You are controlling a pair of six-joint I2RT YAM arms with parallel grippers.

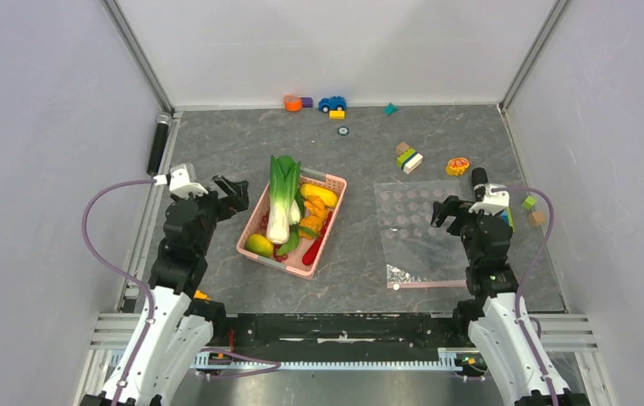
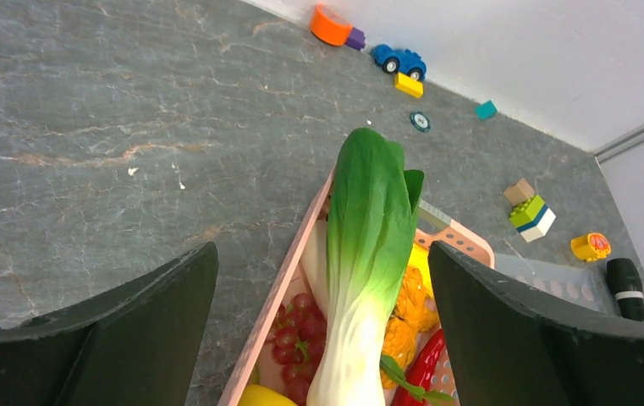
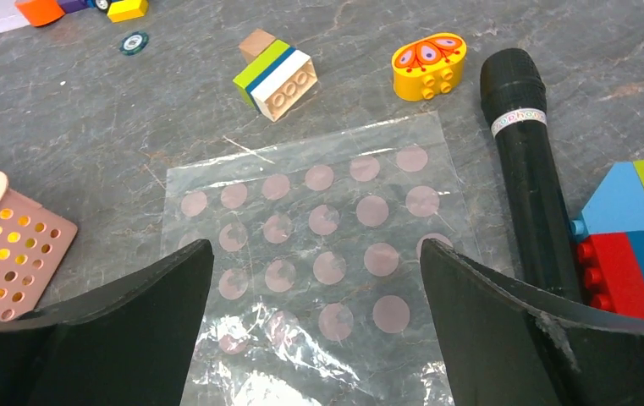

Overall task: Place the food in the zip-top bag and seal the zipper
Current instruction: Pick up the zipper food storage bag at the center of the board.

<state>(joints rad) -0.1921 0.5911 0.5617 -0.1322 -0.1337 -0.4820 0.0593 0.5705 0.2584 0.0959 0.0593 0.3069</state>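
Your left gripper (image 1: 233,194) and right gripper (image 1: 452,210) hang released. The bok choy (image 1: 282,199) looks light and rigid: pinch its white stalk. The bag (image 1: 420,233) is likely limp and slippery, so take the zipper (image 1: 424,284) edge.

Between the fingers of the left gripper (image 2: 320,258), the white stalk end of the bok choy (image 2: 367,245) is cut off by the lower edge, and only a sliver of the mango (image 2: 264,396) is seen there. The grapes (image 2: 294,326) are partly covered by the stalk. Between the fingers of the right gripper (image 3: 316,249), the near edge of the zip-top bag (image 3: 301,203) is cut off. The lower end of the microphone (image 3: 525,144) is hidden behind one finger of that gripper.
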